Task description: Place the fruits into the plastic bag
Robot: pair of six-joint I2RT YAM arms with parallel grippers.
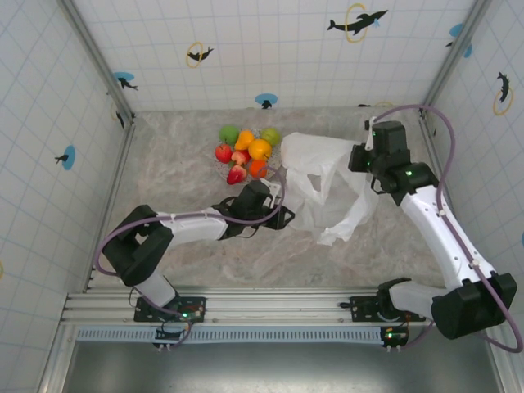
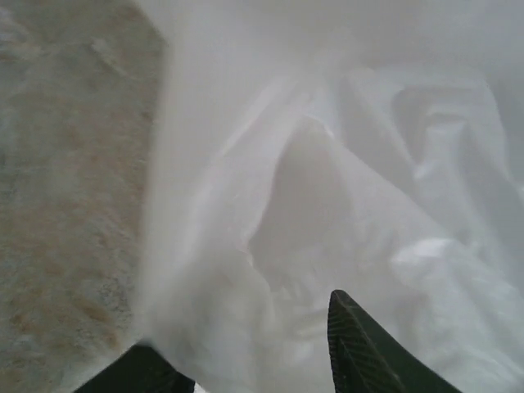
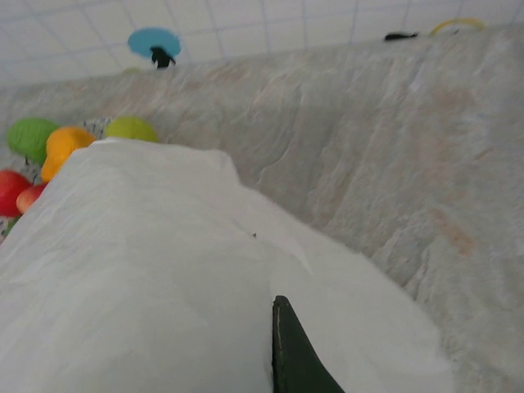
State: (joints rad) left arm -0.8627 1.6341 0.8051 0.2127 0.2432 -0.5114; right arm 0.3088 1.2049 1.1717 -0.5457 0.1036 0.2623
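Both arms are mounted on the metal rail point(image 1: 270, 307) at the near edge of the marbled beige-grey surface point(image 1: 180, 246).

The left arm reaches from near left toward the centre. The left hand point(image 1: 283, 214) points right and sits at the near-left edge of the crinkled, white, slightly translucent plastic bag point(image 1: 315, 164). In the left wrist view its two dark fingers point(image 2: 360, 352) stand well apart, partly open. Bag film bulges between and beyond them; whether any film is caught cannot be told.

The plastic bag lies right of centre. Its long axis runs near to far, leaning left at the far end. The bulky body is at the far end, and thin handle strips point(image 1: 340, 225) trail toward the near edge. Which way the mouth faces cannot be told.

The right arm reaches from near right to the far-right side of the bag. The right hand point(image 1: 359, 157) points left and is closed. It meets the bag's far-right edge and appears to pinch the film there. In the right wrist view one dark finger point(image 3: 293, 352) shows with film draped against it.

Just left of the bag's far end, the small glossy toy fruits point(image 1: 241, 157) form a tight cluster:
- Far side: a green round one point(image 1: 229, 133) and a yellow-green one point(image 1: 271, 136).
- Middle: orange citrus-like ones point(image 1: 260, 149).
- Near and left side: red ones point(image 1: 223, 153).
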